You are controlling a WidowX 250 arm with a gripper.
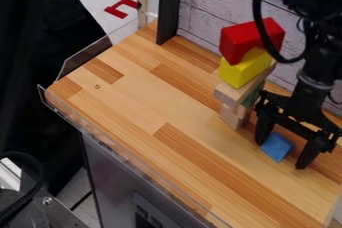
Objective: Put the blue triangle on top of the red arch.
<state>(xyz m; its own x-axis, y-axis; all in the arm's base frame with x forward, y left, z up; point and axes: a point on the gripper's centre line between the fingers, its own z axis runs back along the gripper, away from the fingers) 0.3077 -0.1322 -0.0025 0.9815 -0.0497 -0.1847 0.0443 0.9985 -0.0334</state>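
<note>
The upper part of the arm (pixel 314 42) is cut off by the view's top and right edges, and a black cable (pixel 259 9) hanging beside it crosses the red block (pixel 240 42), so part of that block is hidden. Whether the red block has an arch's opening cannot be made out. A green block (pixel 252 95), set in the stack just beside the jaws, is partly covered, and its full shape cannot be determined. The gripper (pixel 281 155) points down at the wooden tabletop (pixel 167 102), its jaws spread wide, with nothing clamped in them. The blue block (pixel 277 147) lies low on the tabletop between the two fingers, nearer the finger on the stack side; that finger overlaps its edge in the view, and contact cannot be confirmed. The blue block presents a plain, matte, roughly four-cornered face, set askew to the boards; a triangular form cannot be verified from this angle. The red block is glossy and bright, tilted, and sits higher than the jaws, toward the view's upper left from them, at the top of the stack. It rests on a yellow block (pixel 242 72), also tilted, which in turn rests on a pale wooden plank (pixel 235 93). Pale wooden blocks (pixel 232 117) support the plank, near the stack-side finger.
</note>
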